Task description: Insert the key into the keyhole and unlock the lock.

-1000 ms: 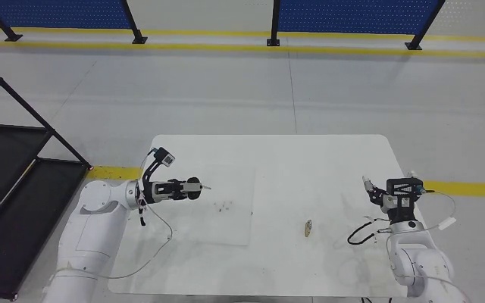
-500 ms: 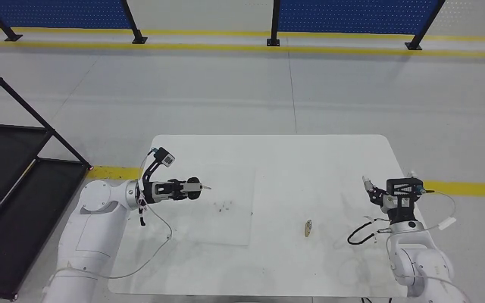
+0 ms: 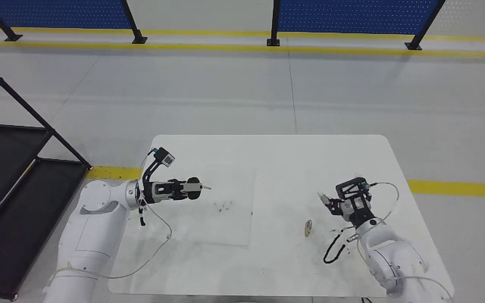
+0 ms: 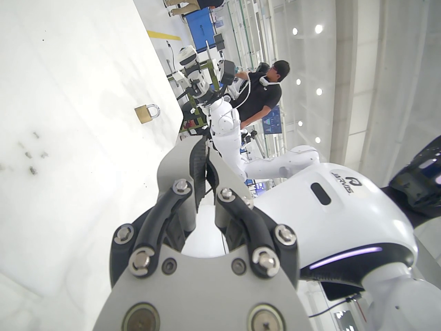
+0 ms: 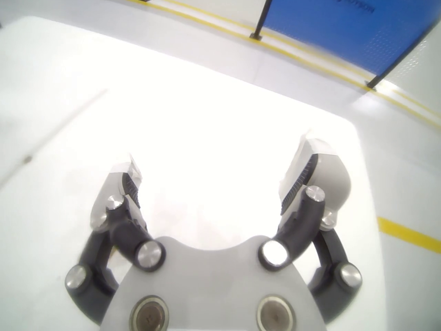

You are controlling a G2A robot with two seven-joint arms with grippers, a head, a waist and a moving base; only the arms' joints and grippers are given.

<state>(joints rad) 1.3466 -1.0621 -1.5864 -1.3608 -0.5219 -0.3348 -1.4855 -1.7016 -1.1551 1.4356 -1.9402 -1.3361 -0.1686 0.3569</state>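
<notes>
Lock (image 3: 308,227) upright, shackle up

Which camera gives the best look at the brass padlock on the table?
Left wrist view: the brass padlock with silver shackle stands whole, body and shackle distinct. The top view gives a tiny speck. The right wrist view faces white tabletop and blue barriers.

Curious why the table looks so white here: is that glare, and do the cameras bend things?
Right wrist view: yes, glare washes the table around the open right gripper to plain white. Left wrist view: a wide lens curves the table edge and room; the padlock is evenly lit. Top view: even light, soft shadows, the key in the left gripper just a thin sliver.
</notes>
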